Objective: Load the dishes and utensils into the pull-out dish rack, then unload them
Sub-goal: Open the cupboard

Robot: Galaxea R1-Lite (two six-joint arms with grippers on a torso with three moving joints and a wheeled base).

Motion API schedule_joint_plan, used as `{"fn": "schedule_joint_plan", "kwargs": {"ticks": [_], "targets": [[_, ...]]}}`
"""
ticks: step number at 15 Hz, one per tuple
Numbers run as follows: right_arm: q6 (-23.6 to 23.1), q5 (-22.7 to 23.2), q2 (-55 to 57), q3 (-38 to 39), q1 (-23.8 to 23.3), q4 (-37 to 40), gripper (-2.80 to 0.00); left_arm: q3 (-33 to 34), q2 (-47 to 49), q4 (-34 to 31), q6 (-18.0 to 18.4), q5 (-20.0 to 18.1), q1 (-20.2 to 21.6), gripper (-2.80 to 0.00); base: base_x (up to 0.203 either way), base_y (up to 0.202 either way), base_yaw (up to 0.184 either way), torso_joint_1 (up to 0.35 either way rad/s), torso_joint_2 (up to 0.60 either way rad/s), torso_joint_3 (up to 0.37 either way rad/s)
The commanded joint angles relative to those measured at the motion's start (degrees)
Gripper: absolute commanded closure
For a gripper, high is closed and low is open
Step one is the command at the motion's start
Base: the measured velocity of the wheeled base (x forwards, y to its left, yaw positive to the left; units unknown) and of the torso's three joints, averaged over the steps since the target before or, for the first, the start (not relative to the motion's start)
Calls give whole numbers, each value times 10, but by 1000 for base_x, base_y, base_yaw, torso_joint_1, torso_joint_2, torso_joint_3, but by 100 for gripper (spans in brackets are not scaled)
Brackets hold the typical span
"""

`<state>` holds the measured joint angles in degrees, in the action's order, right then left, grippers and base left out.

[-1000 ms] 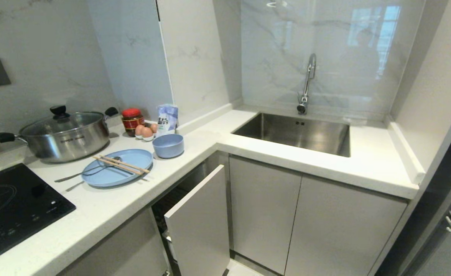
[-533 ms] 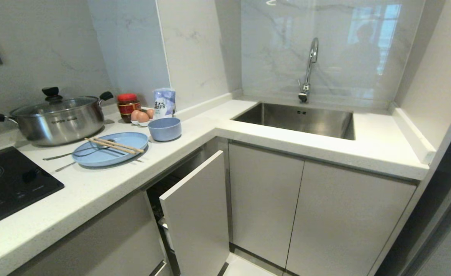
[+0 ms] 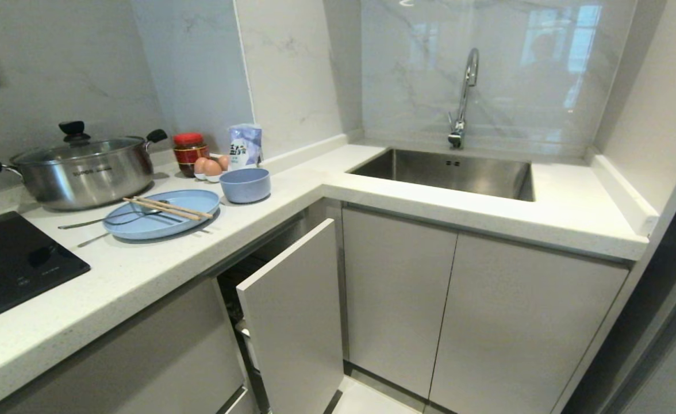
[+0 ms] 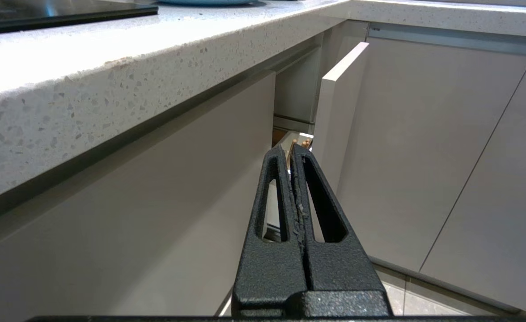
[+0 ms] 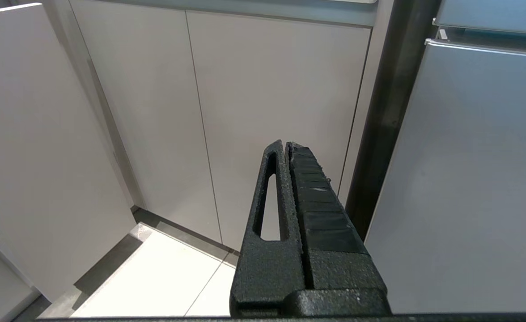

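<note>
dishes on the counter, rack drawer ajar, both arms idle

at the far left sits the black cooktop (image 3: 10, 264), and behind it the steel pot (image 3: 82, 172) with its glass lid on; what is inside i cannot tell. next along the white counter (image 3: 160, 264) lies the light-blue plate (image 3: 162, 215), holding the chopsticks (image 3: 168, 208) across it and the bowl end of the long spoon (image 3: 105, 218), whose handle sticks out over the rim. just beside the plate stands the blue bowl (image 3: 246, 185); its inside is hidden from here. behind it are a red-lidded jar (image 3: 189, 152), a few eggs (image 3: 210, 168) and a small packet (image 3: 245, 146). below the counter, the pull-out dish rack (image 3: 295, 310) shows its pale grey front and a little of its inside, drawn partly out. further right is the steel sink (image 3: 453, 172) under its tap (image 3: 463, 98). the left gripper (image 4: 292, 150) hangs low facing that rack front, jaws pressed together on nothing. the right gripper (image 5: 286, 146) faces the cabinet doors (image 5: 245, 112), jaws also pressed together.
</note>
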<state>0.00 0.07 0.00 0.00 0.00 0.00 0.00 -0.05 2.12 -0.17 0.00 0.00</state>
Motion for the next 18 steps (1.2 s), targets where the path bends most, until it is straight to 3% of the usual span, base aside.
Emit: {"fn": "schedule_joint_plan", "kwargs": {"ticks": [1,6,8,12,18], "targets": [[0,0,0,0,0,0,0,7,0,0,0,1,0,0,0,0,0,0,0,0],[0,0,0,0,0,0,0,-2,0,2,14,-3,0,0,0,0,0,0,0,0],[0,0,0,0,0,0,0,-68,2,-16,14,0,0,0,0,0,0,0,0,0],[0,0,0,0,0,0,0,-301,73,-132,22,8,-1,0,0,0,0,0,0,0],[0,0,0,0,0,0,0,-664,422,-184,39,15,-18,0,0,0,0,0,0,0]]}}
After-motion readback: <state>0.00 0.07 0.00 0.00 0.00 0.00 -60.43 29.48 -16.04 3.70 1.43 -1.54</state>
